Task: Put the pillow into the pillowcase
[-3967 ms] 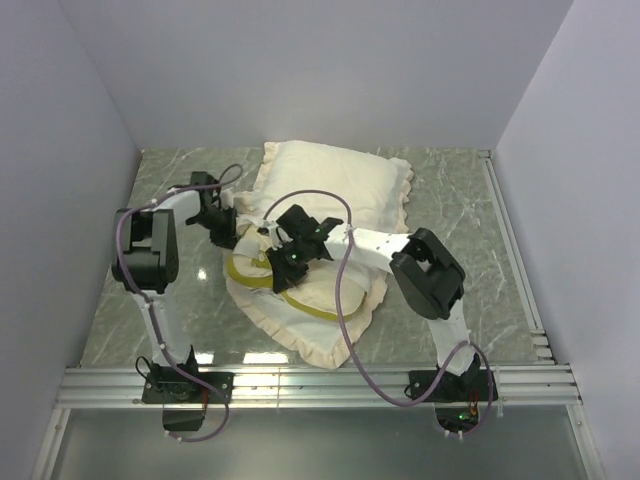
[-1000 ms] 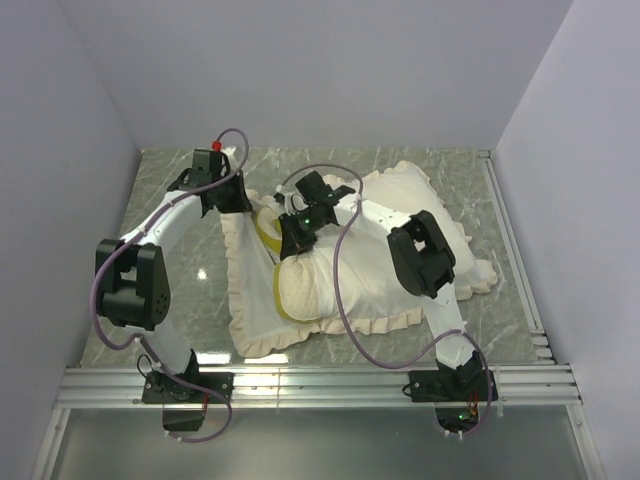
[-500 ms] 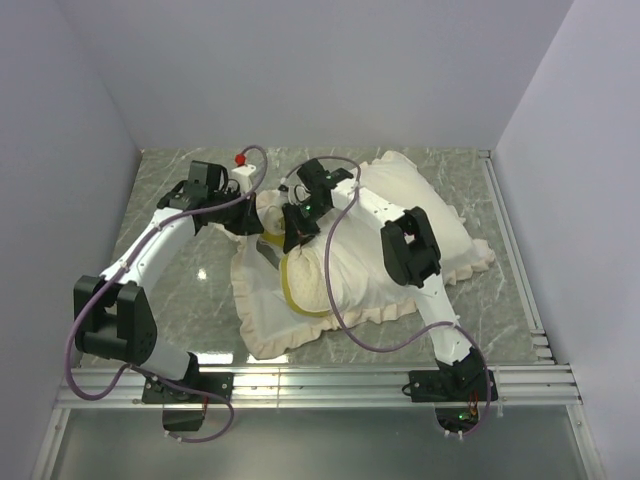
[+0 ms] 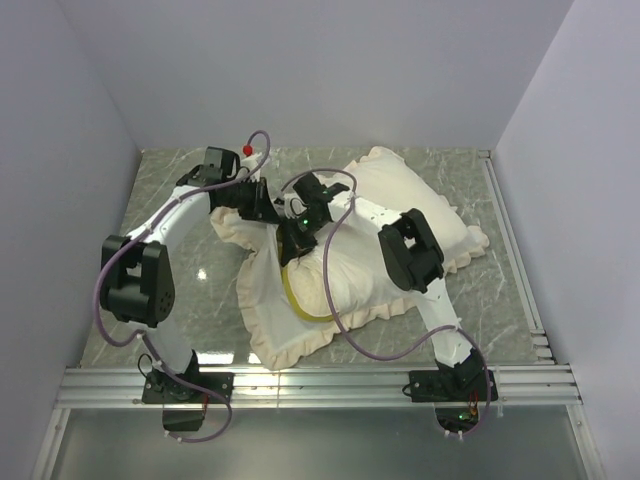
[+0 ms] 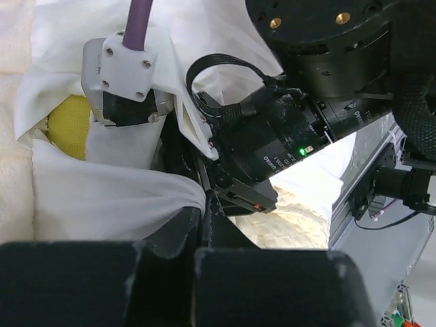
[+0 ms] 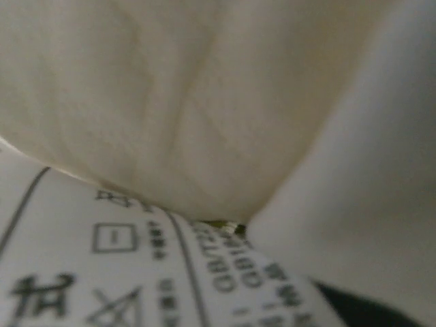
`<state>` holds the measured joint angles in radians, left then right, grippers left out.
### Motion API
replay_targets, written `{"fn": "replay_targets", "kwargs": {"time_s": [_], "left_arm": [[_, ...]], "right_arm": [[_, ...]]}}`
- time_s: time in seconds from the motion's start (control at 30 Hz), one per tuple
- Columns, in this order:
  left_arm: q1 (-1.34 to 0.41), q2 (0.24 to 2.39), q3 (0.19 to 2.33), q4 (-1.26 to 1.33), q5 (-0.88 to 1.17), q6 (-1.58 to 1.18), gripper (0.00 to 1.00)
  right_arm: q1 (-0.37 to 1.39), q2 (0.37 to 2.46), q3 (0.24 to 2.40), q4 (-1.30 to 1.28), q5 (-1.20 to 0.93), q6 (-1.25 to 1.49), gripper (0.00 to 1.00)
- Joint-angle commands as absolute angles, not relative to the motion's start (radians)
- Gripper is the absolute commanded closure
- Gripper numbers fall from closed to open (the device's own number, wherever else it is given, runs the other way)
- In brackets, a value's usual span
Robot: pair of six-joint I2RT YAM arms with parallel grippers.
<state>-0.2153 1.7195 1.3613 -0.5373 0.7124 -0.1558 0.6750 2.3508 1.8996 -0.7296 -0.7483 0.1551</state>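
Observation:
The pillowcase [image 4: 400, 215], white with cream ruffled trim, lies bulging across the middle of the table. The pillow [image 4: 300, 302] shows as a cream bulge with a yellow edge band at the case's left mouth. My left gripper [image 4: 268, 208] is at the mouth's upper edge. In the left wrist view it [image 5: 203, 216] is shut on a fold of white pillowcase cloth [image 5: 102, 197], with yellow pillow [image 5: 67, 126] behind. My right gripper [image 4: 296, 238] reaches into the mouth with its fingers buried. The right wrist view shows only cream fabric [image 6: 170, 102] and a care label [image 6: 136, 272].
Grey marble table [image 4: 170, 290] with white walls on three sides. An aluminium rail [image 4: 320, 385] runs along the near edge, another rail [image 4: 512, 250] down the right. Purple cables [image 4: 340, 320] loop over the pillowcase. The right arm's wrist [image 5: 272, 146] is close to my left fingers.
My left gripper has moved right, toward the right gripper, with the cloth edge in it. The stuffed case has turned and shifted to the right; less yellow pillow shows.

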Motion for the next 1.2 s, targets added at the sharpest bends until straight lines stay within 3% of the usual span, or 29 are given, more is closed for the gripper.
{"fn": "replay_targets", "kwargs": {"time_s": [0.0, 0.23, 0.4, 0.43, 0.53, 0.73, 0.8, 0.97, 1.17], "left_arm": [[-0.29, 1.715, 1.503, -0.423, 0.883, -0.183, 1.0], [-0.324, 1.692, 1.303, -0.551, 0.859, -0.026, 0.96], [-0.208, 1.749, 1.236, -0.441, 0.776, -0.075, 0.78], [-0.181, 1.761, 1.246, -0.428, 0.784, -0.106, 0.77], [-0.114, 1.815, 1.334, -0.437, 0.813, -0.107, 0.68], [-0.095, 1.824, 1.511, -0.576, 0.888, -0.013, 0.44], [-0.08, 1.804, 1.561, -0.623, 0.903, 0.027, 0.23], [-0.006, 1.698, 1.527, -0.673, 0.897, 0.015, 0.18], [0.117, 1.465, 1.238, -0.508, 0.897, -0.184, 0.12]], "right_arm": [[0.706, 2.425, 1.864, -0.802, -0.634, 0.092, 1.0], [0.562, 2.462, 2.071, -0.686, -0.727, 0.276, 0.99], [0.551, 2.346, 2.036, -0.689, -0.805, 0.246, 0.71], [0.555, 2.318, 2.005, -0.692, -0.808, 0.238, 0.6], [0.563, 2.209, 1.872, -0.687, -0.769, 0.21, 0.44], [0.571, 2.137, 1.861, -0.785, -0.706, 0.173, 0.39], [0.571, 2.129, 1.916, -0.831, -0.715, 0.153, 0.39], [0.584, 2.004, 1.856, -0.914, -0.599, 0.086, 0.32], [0.771, 1.847, 1.61, -0.905, -0.28, -0.017, 0.25]]}}
